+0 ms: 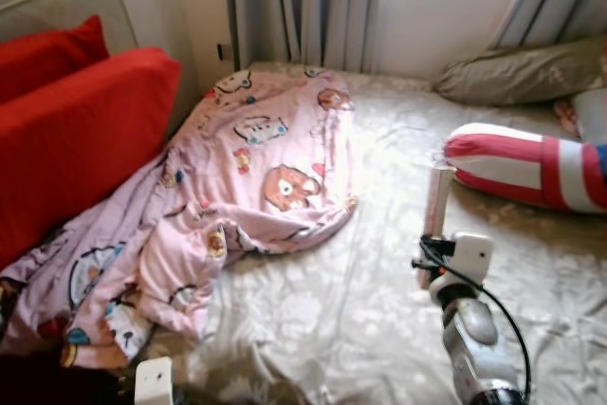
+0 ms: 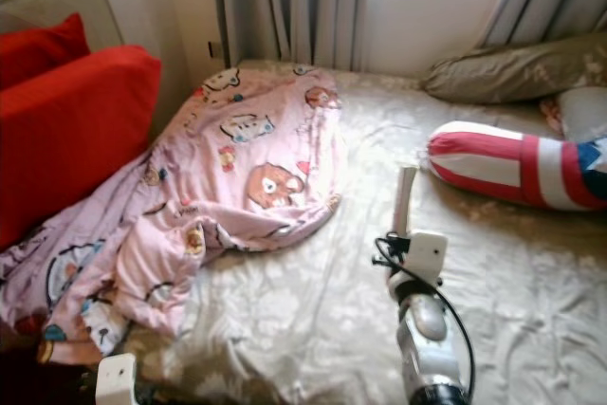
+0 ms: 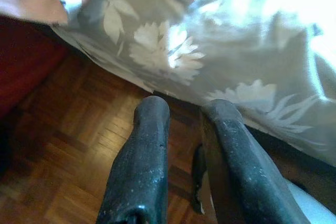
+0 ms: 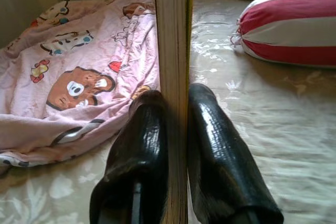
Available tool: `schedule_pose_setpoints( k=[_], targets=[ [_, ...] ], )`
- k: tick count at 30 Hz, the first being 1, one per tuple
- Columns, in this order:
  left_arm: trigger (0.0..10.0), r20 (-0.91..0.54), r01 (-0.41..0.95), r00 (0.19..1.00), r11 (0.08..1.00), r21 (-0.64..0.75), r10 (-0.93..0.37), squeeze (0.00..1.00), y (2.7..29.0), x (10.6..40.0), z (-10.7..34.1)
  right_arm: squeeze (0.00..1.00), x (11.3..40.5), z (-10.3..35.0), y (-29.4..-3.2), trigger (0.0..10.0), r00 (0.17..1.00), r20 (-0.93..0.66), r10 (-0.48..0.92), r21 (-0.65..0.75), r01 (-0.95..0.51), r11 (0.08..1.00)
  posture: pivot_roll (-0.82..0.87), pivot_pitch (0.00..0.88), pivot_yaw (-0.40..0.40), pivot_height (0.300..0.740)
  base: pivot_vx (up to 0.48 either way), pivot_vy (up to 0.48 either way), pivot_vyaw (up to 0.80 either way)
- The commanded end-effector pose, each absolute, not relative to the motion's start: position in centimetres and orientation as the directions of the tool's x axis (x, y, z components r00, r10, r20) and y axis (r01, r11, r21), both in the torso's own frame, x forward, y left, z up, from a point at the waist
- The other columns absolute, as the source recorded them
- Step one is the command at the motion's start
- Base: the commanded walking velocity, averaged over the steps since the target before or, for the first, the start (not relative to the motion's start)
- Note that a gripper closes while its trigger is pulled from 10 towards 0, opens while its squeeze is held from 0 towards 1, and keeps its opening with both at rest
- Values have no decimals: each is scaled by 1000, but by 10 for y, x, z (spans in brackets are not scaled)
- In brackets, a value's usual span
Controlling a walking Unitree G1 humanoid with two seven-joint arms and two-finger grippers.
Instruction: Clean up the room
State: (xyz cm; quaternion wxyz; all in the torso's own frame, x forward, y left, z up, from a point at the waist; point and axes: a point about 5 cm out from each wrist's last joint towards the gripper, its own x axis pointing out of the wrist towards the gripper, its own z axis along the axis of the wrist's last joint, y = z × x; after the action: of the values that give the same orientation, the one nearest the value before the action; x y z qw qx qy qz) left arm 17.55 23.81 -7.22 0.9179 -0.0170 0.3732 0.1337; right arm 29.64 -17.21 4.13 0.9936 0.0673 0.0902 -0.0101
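A bed point(image 1: 379, 329) with a pale floral sheet takes up most of the room, with grey curtains point(image 1: 303, 2) and a bright window behind it. A pink cartoon-print blanket point(image 1: 256, 168) lies crumpled over the left half of the bed, trailing off the near left edge. Two red cushions point(image 1: 76, 130) lean along the left side, touching the blanket. On the right, a red-and-white striped bolster point(image 1: 517, 166) lies on the sheet, with a beige pillow point(image 1: 522, 73) behind it near the window.

The right gripper point(image 4: 176, 103) is raised over the sheet, between the blanket and the bolster, its silver arm point(image 1: 469, 329) reaching in from the near right edge. Its two black fingers point(image 4: 215, 145) are closed narrowly on a book point(image 4: 173, 35), which stands upright between them with its page edges facing the wrist camera. From the head views the book point(image 1: 438, 198) rises just beside the end of the bolster, though I cannot tell whether it touches it.

The left gripper point(image 3: 184, 119) hangs low at the near left corner of the bed, over a wooden parquet floor point(image 3: 63, 150), just below the overhanging sheet. Its fingers point(image 3: 142, 161) stand a narrow gap apart and hold nothing.
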Motion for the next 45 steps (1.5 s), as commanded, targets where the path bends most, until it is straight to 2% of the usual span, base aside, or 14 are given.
schedule_pose_setpoints(
  k=[1,14,23,45],
  targets=[
    [10000,-701,-252,678,966,61,222,0,233,173,-75,0,300,50,-183,10000,989,-139,-42,110,58,992,31,0,24,740,0,-461,0],
    [10000,-702,-254,677,966,57,219,0,233,173,-75,0,300,50,-186,10000,987,-146,-65,114,82,990,29,0,24,740,0,-461,0],
    [10000,-704,-251,677,966,56,217,0,232,173,-75,0,300,49,-185,10000,987,-147,-57,112,74,991,27,0,23,740,0,-459,-722],
    [10000,-706,-260,675,965,46,216,0,233,173,-75,0,300,45,-180,10000,986,-168,-19,109,38,993,28,0,21,740,0,0,0]
  ],
)
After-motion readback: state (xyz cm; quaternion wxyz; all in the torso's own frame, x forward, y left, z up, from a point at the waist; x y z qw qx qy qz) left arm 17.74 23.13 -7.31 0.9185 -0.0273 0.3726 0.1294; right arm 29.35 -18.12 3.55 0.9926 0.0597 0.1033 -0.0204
